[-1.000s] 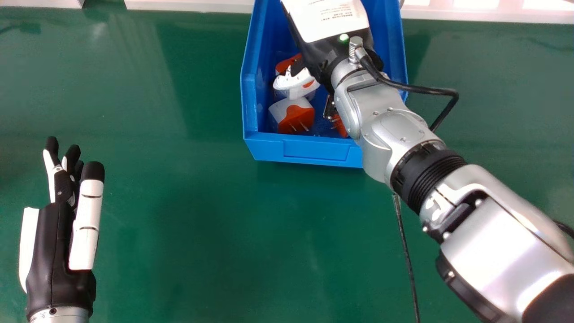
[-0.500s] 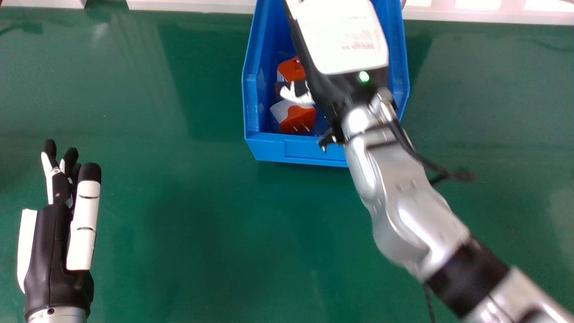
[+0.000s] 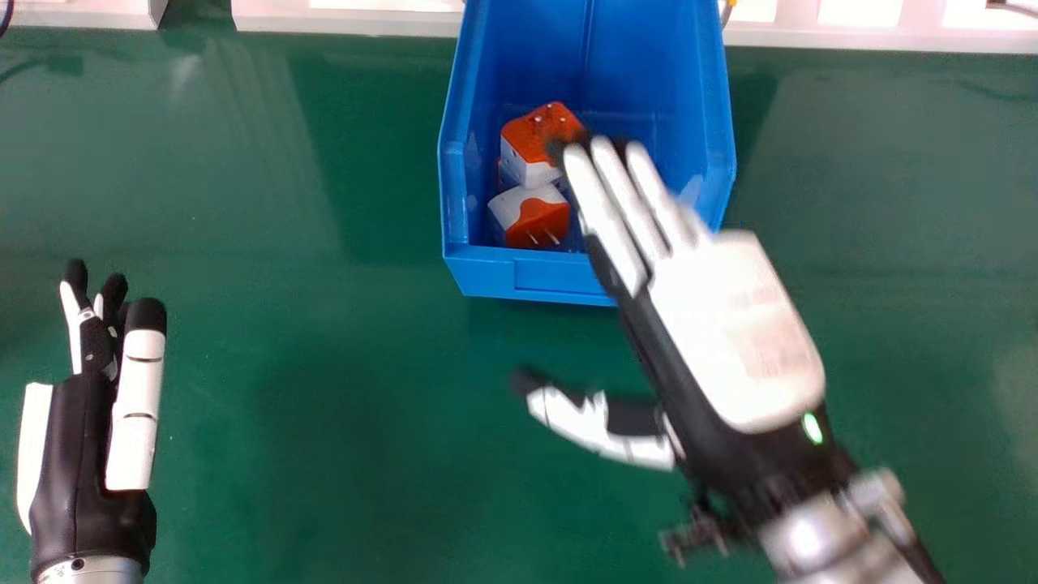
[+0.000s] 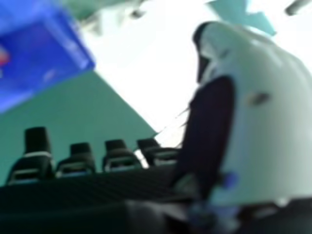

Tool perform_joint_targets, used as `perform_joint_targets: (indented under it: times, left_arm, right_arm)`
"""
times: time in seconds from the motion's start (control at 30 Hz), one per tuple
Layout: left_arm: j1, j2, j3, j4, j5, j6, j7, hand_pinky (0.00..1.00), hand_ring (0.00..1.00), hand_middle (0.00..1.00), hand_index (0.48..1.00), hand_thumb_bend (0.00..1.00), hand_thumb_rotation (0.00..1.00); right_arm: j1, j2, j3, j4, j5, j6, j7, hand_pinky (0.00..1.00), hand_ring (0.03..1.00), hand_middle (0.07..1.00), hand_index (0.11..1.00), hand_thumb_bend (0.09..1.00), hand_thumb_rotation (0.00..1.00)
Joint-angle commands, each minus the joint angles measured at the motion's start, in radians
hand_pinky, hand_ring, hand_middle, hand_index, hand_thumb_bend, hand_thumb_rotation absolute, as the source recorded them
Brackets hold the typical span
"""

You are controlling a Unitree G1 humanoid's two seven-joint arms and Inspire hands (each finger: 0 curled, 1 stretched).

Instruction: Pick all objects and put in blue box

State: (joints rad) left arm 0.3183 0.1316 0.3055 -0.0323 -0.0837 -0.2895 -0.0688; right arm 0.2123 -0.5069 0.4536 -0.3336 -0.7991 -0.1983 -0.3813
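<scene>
Basically open right hand [image 3: 734, 324], adapters already in box

Right hand is wide, fingers straight and thumb spread well off them, gripping nothing I can see. Fingertips sit over the blue box [image 3: 527, 274], palm over its near right corner and the table. Inside, by the box's left wall: upper orange-white adapter [image 3: 539, 142], lower orange-white adapter [image 3: 531, 217] just nearer the front. Maybe another piece under the upper one or behind the fingers; hand blurs, can't tell.

Risks: swinging the hand low could clip the front or right rim and shove the box; cause would be too little lift. Fingertips dragging across the upper adapter could tip it. The thumb juts out over the table, so a sideways sweep might catch the front wall.

Room: green table [image 3: 324, 365] is open in front and either side of the box; pale ledge [image 3: 349, 23] bounds the far side. Left hand [image 3: 89, 454], at the view's left, well apart, fingers extended.
</scene>
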Motion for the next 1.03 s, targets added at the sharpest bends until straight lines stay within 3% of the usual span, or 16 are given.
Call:
perform_joint_targets:
  times: [0.0, 0.1, 0.17, 0.27, 0.37, 0.47, 0.53, 0.6, 0.63, 0.73, 0.83, 1.0]
  left_arm:
    - [-0.003, 0.012, 0.011, -0.003, -0.010, -0.016, -0.002, 1.00, 1.00, 1.00, 1.000, 0.58, 0.93]
    - [-0.012, 0.020, 0.015, 0.019, -0.009, -0.027, -0.005, 1.00, 1.00, 1.00, 1.000, 0.57, 0.93]
    - [-0.017, 0.028, 0.016, 0.032, 0.004, -0.035, -0.001, 1.00, 1.00, 1.00, 1.000, 0.57, 0.94]
    - [-0.028, 0.029, 0.021, 0.047, -0.020, -0.034, -0.012, 1.00, 1.00, 1.00, 1.000, 0.57, 0.93]
    - [-0.036, 0.035, 0.023, 0.063, -0.014, -0.040, -0.014, 1.00, 1.00, 1.00, 1.000, 0.58, 0.92]
    - [-0.039, 0.039, 0.025, 0.069, -0.003, -0.038, -0.009, 1.00, 1.00, 1.00, 1.000, 0.59, 0.93]
    - [-0.038, 0.035, 0.025, 0.065, -0.012, -0.033, -0.009, 1.00, 1.00, 1.00, 1.000, 0.60, 0.92]
    - [-0.037, 0.034, 0.024, 0.065, -0.011, -0.040, -0.008, 1.00, 1.00, 1.00, 1.000, 0.59, 0.91]
    - [-0.038, 0.034, 0.024, 0.068, -0.011, -0.045, -0.008, 1.00, 1.00, 1.00, 1.000, 0.58, 0.92]
    - [-0.040, 0.032, 0.025, 0.079, -0.022, -0.058, -0.016, 1.00, 1.00, 1.00, 1.000, 0.55, 0.91]
    - [-0.041, 0.029, 0.026, 0.081, -0.030, -0.056, -0.017, 1.00, 1.00, 1.00, 1.000, 0.56, 0.90]
    - [-0.040, 0.033, 0.022, 0.095, -0.011, -0.087, -0.013, 1.00, 1.00, 1.00, 1.000, 0.56, 0.93]
  right_arm:
    - [0.057, -0.053, -0.057, 0.037, 0.038, -0.122, -0.057, 0.78, 0.960, 0.981, 0.943, 0.264, 0.50]
    - [0.128, -0.092, -0.117, 0.118, 0.072, -0.245, -0.092, 0.77, 0.932, 0.971, 0.934, 0.277, 0.64]
    - [0.163, -0.101, -0.159, 0.164, 0.082, -0.299, -0.112, 0.77, 0.920, 0.970, 0.936, 0.281, 0.70]
    - [0.194, -0.094, -0.213, 0.216, 0.102, -0.348, -0.117, 0.81, 0.940, 0.985, 0.963, 0.283, 0.79]
    - [0.212, -0.048, -0.263, 0.241, 0.195, -0.340, -0.079, 0.83, 0.962, 0.998, 0.986, 0.302, 0.87]
    - [0.194, 0.024, -0.291, 0.269, 0.375, -0.337, -0.007, 0.89, 0.993, 1.000, 0.998, 0.317, 0.88]
    - [0.168, 0.077, -0.306, 0.286, 0.488, -0.316, 0.047, 0.96, 0.999, 1.000, 1.000, 0.396, 0.97]
    - [0.148, 0.122, -0.320, 0.291, 0.567, -0.289, 0.097, 0.99, 1.000, 1.000, 1.000, 0.486, 0.99]
    - [0.141, 0.141, -0.325, 0.283, 0.598, -0.266, 0.124, 0.96, 1.000, 1.000, 1.000, 0.507, 1.00]
    - [0.119, 0.188, -0.336, 0.257, 0.644, -0.214, 0.179, 0.98, 1.000, 1.000, 1.000, 0.502, 1.00]
    - [0.101, 0.221, -0.350, 0.239, 0.663, -0.184, 0.219, 1.00, 1.000, 1.000, 1.000, 0.491, 1.00]
    - [0.078, 0.266, -0.373, 0.219, 0.676, -0.160, 0.259, 1.00, 1.000, 1.000, 1.000, 0.496, 1.00]
